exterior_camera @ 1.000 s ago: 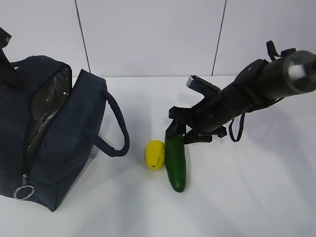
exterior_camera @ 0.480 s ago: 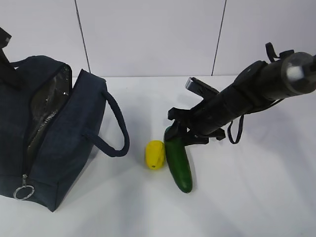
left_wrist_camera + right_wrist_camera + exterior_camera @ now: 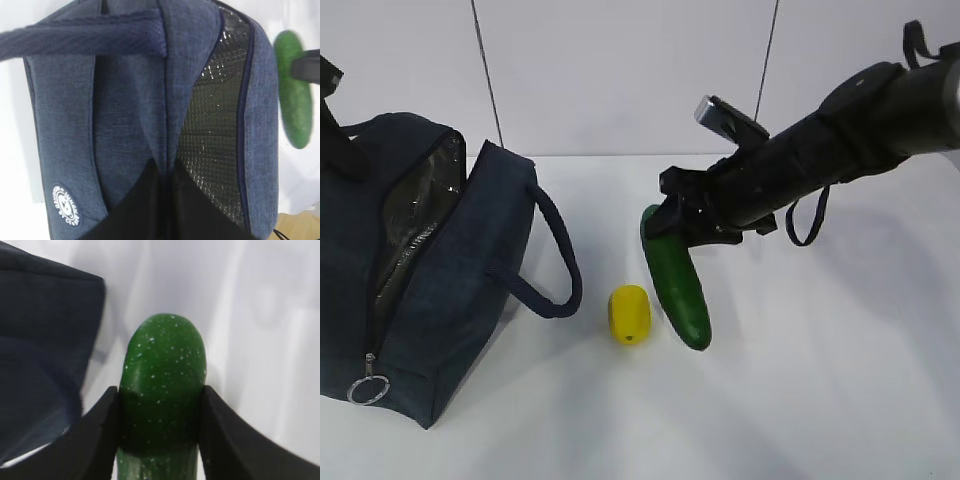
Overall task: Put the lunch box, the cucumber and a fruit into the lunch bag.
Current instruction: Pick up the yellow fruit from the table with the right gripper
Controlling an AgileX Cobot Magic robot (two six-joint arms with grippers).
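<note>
1. Right arm (image 3: 840, 150) reaching in from the upper right of the exterior view, slanting down and leftward toward the middle of the white surface (image 3: 800, 400).
2. Right hand (image 3: 672, 222) clamped partway closed on the cucumber (image 3: 675, 280) near its upper end; in the right wrist view, black fingers (image 3: 95, 440) pressed against both sides of the green skin, rounded tip poking out beyond them.
3. Cucumber tilted, gripped end high, lower end down near the surface just right of the fruit (image 3: 630, 313); contact with the surface not clear.
4. Fruit lying on the surface between the lunch bag (image 3: 430, 270) and the cucumber, apart from both.
5. Lunch bag standing at the left, top unzipped and gaping, silvery quilted lining (image 3: 215, 125) showing inside, one loop handle (image 3: 555, 260) hanging toward the fruit, silver ring zip pull (image 3: 367, 388) dangling at the near corner.
6. Left hand closed tight, pinching the lunch bag's fabric at its rim; left wrist view looking down over the bag's open top, dark shapes at the bottom edge too unclear to read.
7. Lunch box hidden from all views.
</note>
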